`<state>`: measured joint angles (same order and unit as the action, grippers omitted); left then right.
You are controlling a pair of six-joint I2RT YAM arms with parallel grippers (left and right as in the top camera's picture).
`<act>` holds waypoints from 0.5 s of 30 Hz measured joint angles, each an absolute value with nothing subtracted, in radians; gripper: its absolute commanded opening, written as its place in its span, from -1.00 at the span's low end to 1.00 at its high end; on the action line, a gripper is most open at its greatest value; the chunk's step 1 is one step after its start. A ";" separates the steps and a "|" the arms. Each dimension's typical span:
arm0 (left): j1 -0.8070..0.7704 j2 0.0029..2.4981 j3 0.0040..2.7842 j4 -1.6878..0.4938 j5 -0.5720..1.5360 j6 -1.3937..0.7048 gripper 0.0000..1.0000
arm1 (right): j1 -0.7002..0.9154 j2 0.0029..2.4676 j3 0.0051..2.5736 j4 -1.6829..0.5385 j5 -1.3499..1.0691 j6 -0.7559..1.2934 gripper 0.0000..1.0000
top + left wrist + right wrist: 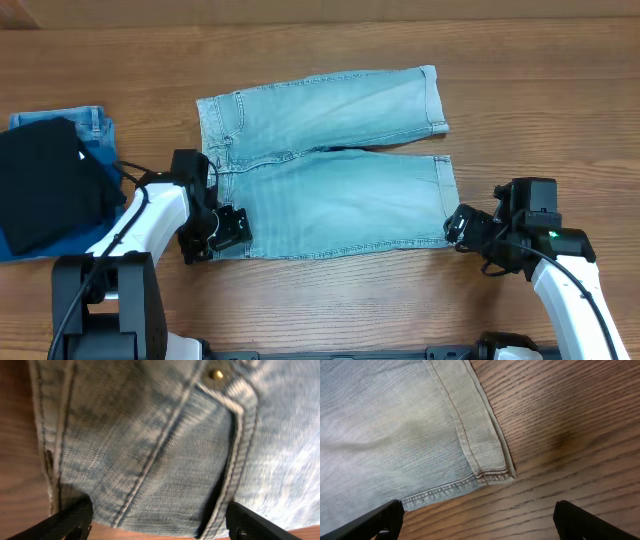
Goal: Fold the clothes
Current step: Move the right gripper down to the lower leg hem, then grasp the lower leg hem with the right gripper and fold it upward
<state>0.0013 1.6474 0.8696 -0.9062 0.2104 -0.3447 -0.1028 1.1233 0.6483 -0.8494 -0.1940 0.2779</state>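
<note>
My left tool [228,231] and right tool [461,226] are wide open and hold nothing. The shorts [330,185] lie flat mid-frame on the desk [400,310]. I think I am just starting: next I must pinch both bottom corners and fold up.

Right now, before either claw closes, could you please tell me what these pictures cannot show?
Overhead: the black garment covers most of the folded jeans; the left claw and right claw hide the near corners of the shorts.
Left wrist: the bottom edge crops the fingertips; denim blurs at right.
Right wrist: fingertips likewise cropped.
</note>
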 measured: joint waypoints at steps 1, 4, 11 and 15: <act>0.001 1.647 0.868 -0.910 0.221 -0.395 0.85 | -0.103 1.123 0.648 -0.848 -0.194 0.275 1.00; 0.001 1.647 0.863 -0.902 0.235 -0.499 0.87 | -0.103 1.124 0.648 -0.846 -0.193 0.267 1.00; 0.001 1.647 0.844 -0.874 0.232 -0.619 -0.86 | -0.103 1.124 0.648 -0.846 -0.194 0.264 1.00; 0.001 1.642 0.843 -0.838 0.249 -0.630 -0.92 | -0.103 1.124 0.648 -0.850 -0.194 0.264 0.97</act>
